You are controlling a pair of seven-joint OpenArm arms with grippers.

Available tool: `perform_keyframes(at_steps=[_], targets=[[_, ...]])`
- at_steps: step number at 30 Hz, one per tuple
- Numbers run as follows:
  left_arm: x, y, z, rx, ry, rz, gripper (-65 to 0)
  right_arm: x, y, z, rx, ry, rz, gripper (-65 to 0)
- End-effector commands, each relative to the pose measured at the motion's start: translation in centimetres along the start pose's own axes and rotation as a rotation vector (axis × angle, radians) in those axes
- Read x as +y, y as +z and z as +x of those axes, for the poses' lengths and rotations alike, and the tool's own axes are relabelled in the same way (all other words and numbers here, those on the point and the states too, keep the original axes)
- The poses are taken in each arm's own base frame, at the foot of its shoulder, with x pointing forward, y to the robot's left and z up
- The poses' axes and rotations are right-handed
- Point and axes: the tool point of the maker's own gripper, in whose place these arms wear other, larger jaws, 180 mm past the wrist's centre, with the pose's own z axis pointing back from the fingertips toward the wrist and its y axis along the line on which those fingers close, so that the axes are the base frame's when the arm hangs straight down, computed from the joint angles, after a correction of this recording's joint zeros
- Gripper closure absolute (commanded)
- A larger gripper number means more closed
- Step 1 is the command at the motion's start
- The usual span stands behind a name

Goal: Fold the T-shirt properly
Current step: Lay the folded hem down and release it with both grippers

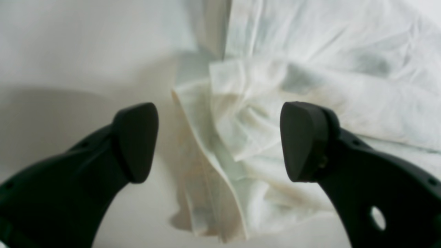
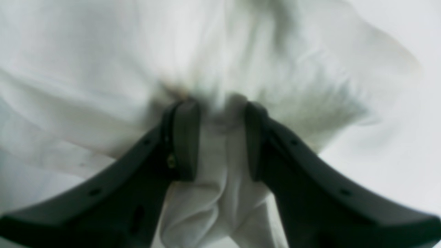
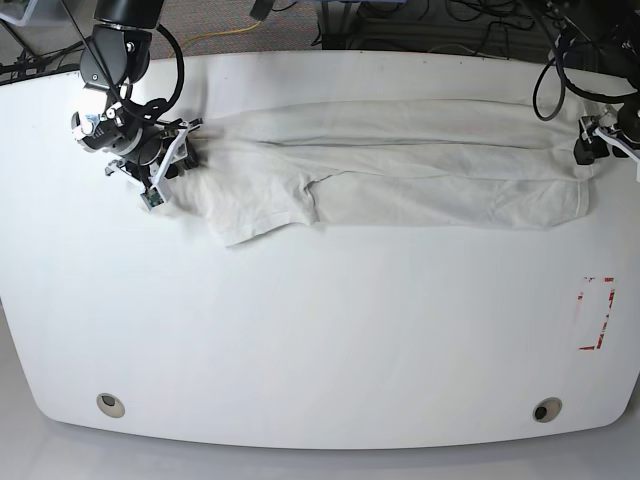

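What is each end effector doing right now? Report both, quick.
Left end effector: open, holding nothing; the T-shirt lies loose between its fingers.
Right end effector: closed on a bunch of the T-shirt.

My base view is evenly bright, with soft, short shadows and a bowed table (image 3: 320, 360) edge from wide-angle distortion. My right wrist view is heavily blurred: the T-shirt (image 2: 103, 69) beyond the jaws smears. My left wrist view is sharper; a dim shadow lies outside one jaw.
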Motion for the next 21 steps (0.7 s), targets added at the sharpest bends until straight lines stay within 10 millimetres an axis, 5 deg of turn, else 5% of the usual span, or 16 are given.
perform_keyframes(at_steps=[1, 8, 17, 19, 21], targets=[[0.6, 0.3, 0.9, -0.028, 0.000, 0.004, -52.2, -0.5, 0.4, 1.0, -0.030, 0.012, -0.012, -20.3], [0.5, -1.0, 0.4, -0.039, 0.053, -0.022, -52.2, -0.6, 0.4, 1.2, -0.033, 0.013, -0.013, -20.3], [-2.5, -3.2, -0.5, 0.023, -0.003, -0.104, -51.7, -0.6, 0.4, 1.3, -0.036, 0.014, -0.014, -20.3], [-2.8, -3.3, -0.6, 0.033, -0.012, -0.108, -48.8, -0.6, 0.4, 1.3, -0.036, 0.014, -0.014, -20.3], [-3.3, -3.6, -0.3, 0.033, -0.024, -0.121, -36.7, -0.6, 0.4, 1.3, -0.036, 0.014, -0.014, -20.3]])
